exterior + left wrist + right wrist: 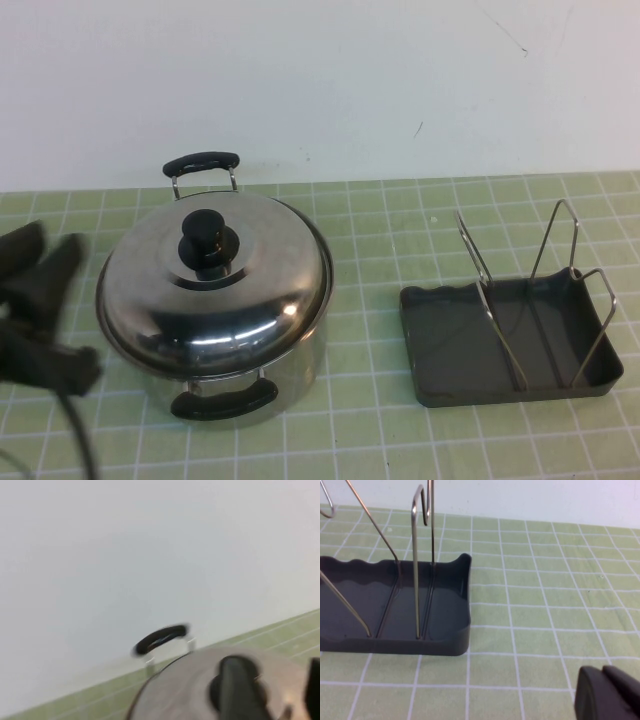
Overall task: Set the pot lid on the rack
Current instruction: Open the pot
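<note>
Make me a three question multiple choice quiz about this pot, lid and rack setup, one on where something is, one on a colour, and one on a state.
1. Where is the rack relative to the pot?
A. On the robot's right of it
B. On the robot's left of it
C. Behind it, at the wall

2. What colour is the knob of the pot lid?
A. Red
B. Black
C. White

3. What state is the pot lid in?
A. Standing in the rack
B. Flat on the mat
C. Resting on the pot

Answers: 1 A, the high view shows the rack right of the pot. 2 B, the knob is black. 3 C, the lid covers the pot; the left end effector is beside the pot, the right end effector near the rack.
</note>
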{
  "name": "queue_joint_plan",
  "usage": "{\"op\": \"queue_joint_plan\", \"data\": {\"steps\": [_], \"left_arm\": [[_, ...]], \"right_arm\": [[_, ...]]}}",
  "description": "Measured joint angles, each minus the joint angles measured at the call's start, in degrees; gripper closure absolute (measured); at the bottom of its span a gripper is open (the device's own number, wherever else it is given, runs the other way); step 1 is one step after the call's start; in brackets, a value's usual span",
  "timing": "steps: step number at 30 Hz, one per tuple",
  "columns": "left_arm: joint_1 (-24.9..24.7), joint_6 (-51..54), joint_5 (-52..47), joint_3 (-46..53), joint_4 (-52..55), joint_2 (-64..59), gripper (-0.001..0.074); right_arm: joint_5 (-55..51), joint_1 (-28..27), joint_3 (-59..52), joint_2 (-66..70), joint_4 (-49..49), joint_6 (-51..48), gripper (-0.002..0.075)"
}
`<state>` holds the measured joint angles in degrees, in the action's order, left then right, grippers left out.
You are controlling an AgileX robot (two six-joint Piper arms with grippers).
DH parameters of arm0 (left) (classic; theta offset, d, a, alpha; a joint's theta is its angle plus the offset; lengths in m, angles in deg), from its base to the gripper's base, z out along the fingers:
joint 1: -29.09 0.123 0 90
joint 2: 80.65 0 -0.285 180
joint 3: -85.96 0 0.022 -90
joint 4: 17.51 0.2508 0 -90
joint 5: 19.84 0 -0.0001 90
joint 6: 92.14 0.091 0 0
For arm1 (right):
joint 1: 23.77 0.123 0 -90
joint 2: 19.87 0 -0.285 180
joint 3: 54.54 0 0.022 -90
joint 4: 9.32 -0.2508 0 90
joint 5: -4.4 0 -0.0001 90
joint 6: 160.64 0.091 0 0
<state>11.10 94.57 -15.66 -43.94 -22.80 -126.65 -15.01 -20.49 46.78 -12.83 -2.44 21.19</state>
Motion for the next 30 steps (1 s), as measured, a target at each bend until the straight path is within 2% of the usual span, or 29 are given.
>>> {"op": "queue_joint_plan", "data": {"steps": [4,6,10,15,24,27,30], "left_arm": [[-6.5,-0.9,13.2,0.8,1.8,-9.6,0.0281],[-7.8,-1.0,19.2,0.8,1.9,-15.7,0.0193],[-8.2,-2.0,30.3,0.8,0.2,-26.2,0.0125],[-8.2,-3.1,40.8,0.8,-1.5,-35.9,0.0114],[-8.2,-3.2,45.9,-3.2,-2.9,-47.1,0.0124],[-8.2,-3.3,46.3,-4.4,-4.7,-49.2,0.0185],[-8.2,-4.7,46.6,-4.8,-5.7,-50.5,0.0318]], "right_arm": [[0.0,0.0,0.0,0.0,0.0,0.0,0.0727],[0.0,0.0,0.0,0.0,0.0,0.0,0.0727],[0.0,0.0,0.0,0.0,0.0,0.0,0.0727],[0.0,0.0,0.0,0.0,0.0,0.0,0.0727],[0.0,0.0,0.0,0.0,0.0,0.0,0.0727],[0.0,0.0,0.0,0.0,0.0,0.0,0.0727],[0.0,0.0,0.0,0.0,0.0,0.0,0.0727]]}}
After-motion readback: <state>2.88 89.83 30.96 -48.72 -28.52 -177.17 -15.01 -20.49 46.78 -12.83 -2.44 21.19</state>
